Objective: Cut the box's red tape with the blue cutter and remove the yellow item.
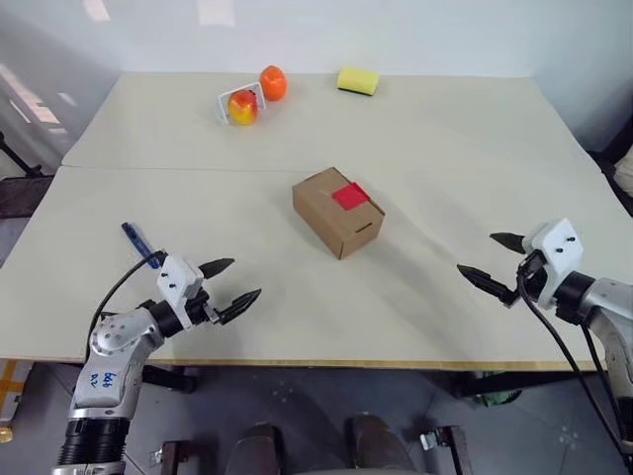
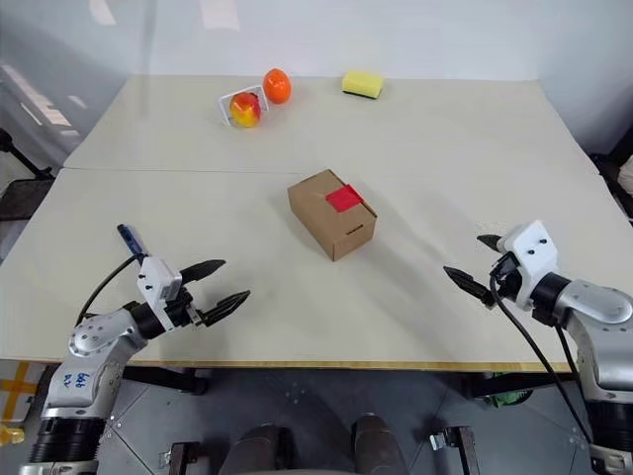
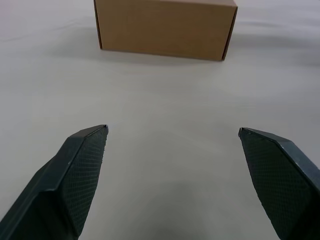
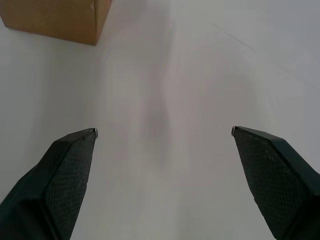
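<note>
The brown cardboard box stands shut in the middle of the table, turned at an angle. A small square of red tape sits on its top. The blue cutter lies flat on the table at the left, just behind my left wrist. My left gripper is open and empty near the front edge, pointing toward the box. At the front right my right gripper is open and empty too, with a corner of the box ahead of it. The yellow item is in view.
Along the far edge lie a yellow sponge, an orange fruit and a red-and-yellow fruit in a small white holder. A seam crosses the tabletop behind the box. The table's front edge runs just below both grippers.
</note>
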{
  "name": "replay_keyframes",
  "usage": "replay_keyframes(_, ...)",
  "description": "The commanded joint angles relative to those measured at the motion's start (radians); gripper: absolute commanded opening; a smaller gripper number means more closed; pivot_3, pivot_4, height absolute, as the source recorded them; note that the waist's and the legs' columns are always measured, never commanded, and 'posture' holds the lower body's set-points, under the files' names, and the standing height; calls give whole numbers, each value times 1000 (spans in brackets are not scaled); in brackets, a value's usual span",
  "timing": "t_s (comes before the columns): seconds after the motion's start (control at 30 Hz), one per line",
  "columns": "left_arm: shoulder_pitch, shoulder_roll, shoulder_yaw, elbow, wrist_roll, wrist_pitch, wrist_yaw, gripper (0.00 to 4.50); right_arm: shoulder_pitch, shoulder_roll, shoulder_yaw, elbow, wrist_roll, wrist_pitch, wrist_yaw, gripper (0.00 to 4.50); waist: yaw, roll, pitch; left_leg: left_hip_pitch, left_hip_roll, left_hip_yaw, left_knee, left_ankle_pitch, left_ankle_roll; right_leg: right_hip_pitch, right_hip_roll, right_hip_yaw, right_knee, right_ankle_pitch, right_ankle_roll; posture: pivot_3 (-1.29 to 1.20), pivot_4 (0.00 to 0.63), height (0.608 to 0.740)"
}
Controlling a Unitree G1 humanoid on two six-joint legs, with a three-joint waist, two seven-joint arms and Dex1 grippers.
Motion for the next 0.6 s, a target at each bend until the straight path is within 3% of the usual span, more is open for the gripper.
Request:
replay_keyframes(0.03, -22, -19, -12, -6, 12, -19, 28, 4441, 8, -2, -17, -47, 1, 6, -25, 4500, 0, 0, 0, 0, 0, 0, 0, 0, 0, 0, 0, 0, 0, 0, 0, 0, 150, 740)
replay_keyframes(0.4, -159, -70, -57, 68, 63, 0, 108, 4441, 9, 41, 34, -221, -26, 154, -184, 4500, 2, 0, 0, 0, 0, 0, 2, 0, 0, 0, 1, 0, 2, 0, 0, 0, 150, 740)
replay_keyframes(0.5, -238, -88, -41, 170, 92, -13, 174, 3857, -14, 72, 63, -264, -38, 215, -247, 4133, 2, 0, 0, 0, 0, 0, 2, 0, 0, -1, 2, 0, 3, 0, 0, 0, 150, 740)
replay_keyframes(0.6, -319, -97, -28, 277, 111, -47, 207, 3003, -27, 111, 86, -319, -12, 293, -284, 3307, 4, 0, 0, -1, 0, -1, 4, 0, 0, -1, 1, 0, 4, 0, 0, 0, 150, 740)
